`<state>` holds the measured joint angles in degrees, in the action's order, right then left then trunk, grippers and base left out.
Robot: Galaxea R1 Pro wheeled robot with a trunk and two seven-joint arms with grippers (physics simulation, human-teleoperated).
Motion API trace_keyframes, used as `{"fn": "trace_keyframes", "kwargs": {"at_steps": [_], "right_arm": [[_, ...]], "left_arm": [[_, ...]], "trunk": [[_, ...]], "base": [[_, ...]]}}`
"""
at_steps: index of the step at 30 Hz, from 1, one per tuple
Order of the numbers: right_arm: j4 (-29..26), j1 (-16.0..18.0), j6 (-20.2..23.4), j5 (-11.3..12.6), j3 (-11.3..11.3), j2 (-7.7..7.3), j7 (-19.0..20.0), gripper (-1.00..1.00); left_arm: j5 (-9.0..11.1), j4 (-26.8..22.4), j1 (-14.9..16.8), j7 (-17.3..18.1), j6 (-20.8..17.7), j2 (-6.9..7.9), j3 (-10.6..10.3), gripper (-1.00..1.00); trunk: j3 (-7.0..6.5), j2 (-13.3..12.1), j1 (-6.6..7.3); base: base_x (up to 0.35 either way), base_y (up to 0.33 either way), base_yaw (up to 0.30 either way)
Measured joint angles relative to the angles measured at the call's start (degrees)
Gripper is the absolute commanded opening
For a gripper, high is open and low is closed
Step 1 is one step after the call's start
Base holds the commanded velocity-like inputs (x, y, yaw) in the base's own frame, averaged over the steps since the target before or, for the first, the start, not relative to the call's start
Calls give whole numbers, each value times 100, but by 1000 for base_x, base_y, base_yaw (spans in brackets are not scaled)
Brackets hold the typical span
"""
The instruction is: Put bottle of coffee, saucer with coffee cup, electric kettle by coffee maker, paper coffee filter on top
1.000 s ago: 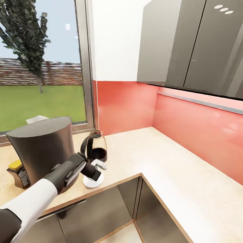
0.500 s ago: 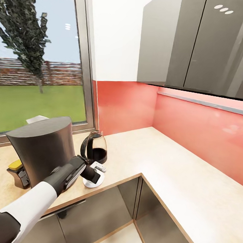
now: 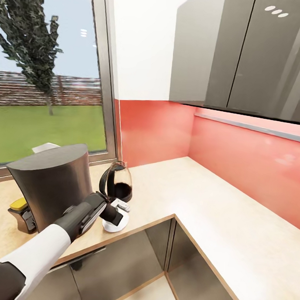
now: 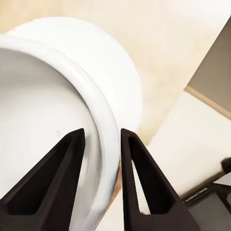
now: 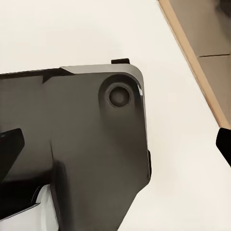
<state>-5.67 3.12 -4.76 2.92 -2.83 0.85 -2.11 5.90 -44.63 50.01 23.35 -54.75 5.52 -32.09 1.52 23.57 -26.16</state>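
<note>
The tall dark grey coffee maker stands on the kitchen countertop, with the glass electric kettle right beside it. The yellow-lidded bottle of coffee peeks out on the coffee maker's other side. In front of the kettle lies the white saucer. My left gripper reaches down over it. Its fingers straddle the rim of the white coffee cup, which sits over the saucer; the left gripper is shut on that rim. My right gripper is spread open, holding nothing.
A window frame and the red backsplash close off the back of the counter, with dark wall cabinets overhead. The worktop turns a corner to the right. A pale edge shows behind the coffee maker's top. The right wrist looks at my own dark body.
My left gripper has sunk slightly toward the saucer and drawn a little closer to me. Everything else on the counter stays where it was.
</note>
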Motion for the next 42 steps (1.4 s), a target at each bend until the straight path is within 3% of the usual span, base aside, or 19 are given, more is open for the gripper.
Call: {"fn": "trace_keyframes", "kwargs": {"at_steps": [34,42], "right_arm": [[0,0,0,0,0,0,-1,100],[0,0,0,1,0,0,0,100]], "left_arm": [[-4,14,-17,-19,8,6,-5,-100],[-281,15,-57,-39,9,6,10,-100]], "trunk": [[0,-1,0],[0,-1,-1]], "base": [[30,0,0],[10,0,0]]}}
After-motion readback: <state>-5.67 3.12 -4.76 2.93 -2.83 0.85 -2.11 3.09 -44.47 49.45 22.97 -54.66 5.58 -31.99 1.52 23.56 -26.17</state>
